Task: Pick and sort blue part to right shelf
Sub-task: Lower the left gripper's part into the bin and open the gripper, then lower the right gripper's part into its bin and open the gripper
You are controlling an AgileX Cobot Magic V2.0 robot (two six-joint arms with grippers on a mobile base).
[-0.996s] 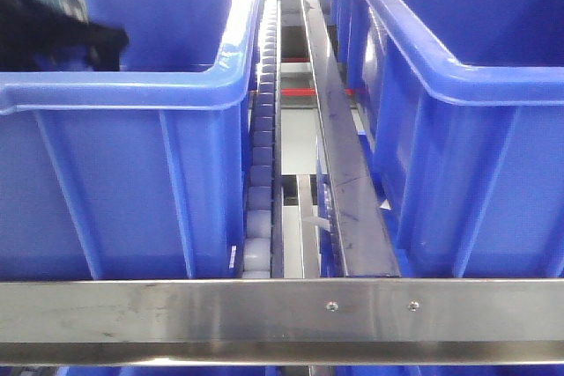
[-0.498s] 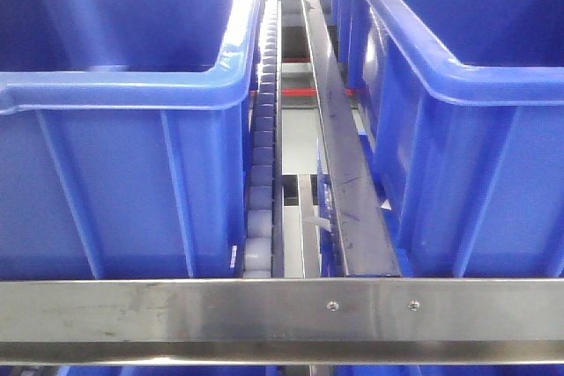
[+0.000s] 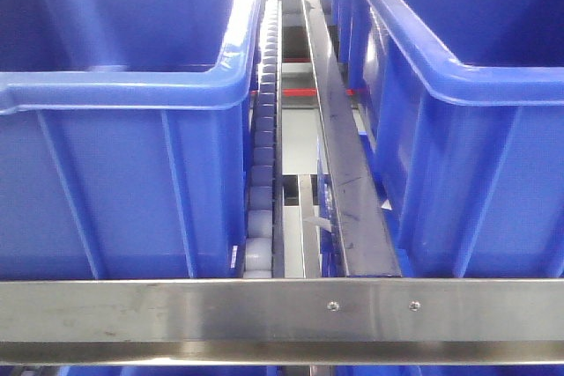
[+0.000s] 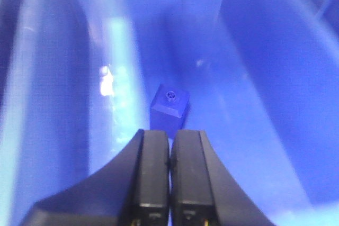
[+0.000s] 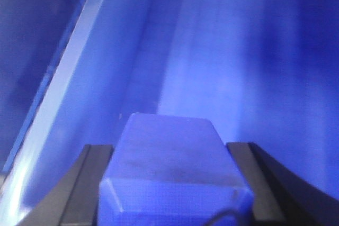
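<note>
glossy plastic bins (image 3: 123,173), brushed-metal rail (image 3: 282,319)

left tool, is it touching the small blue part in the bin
Apart. In the left wrist view the left tool is shut, and the blue part stands on the bin floor beyond its tips.

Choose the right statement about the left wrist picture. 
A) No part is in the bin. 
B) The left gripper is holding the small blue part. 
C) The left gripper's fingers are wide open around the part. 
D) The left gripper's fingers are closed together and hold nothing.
D: the left gripper has its black fingers pressed together with nothing between them, while the blue part stands free on the bin floor beyond the tips.
</note>
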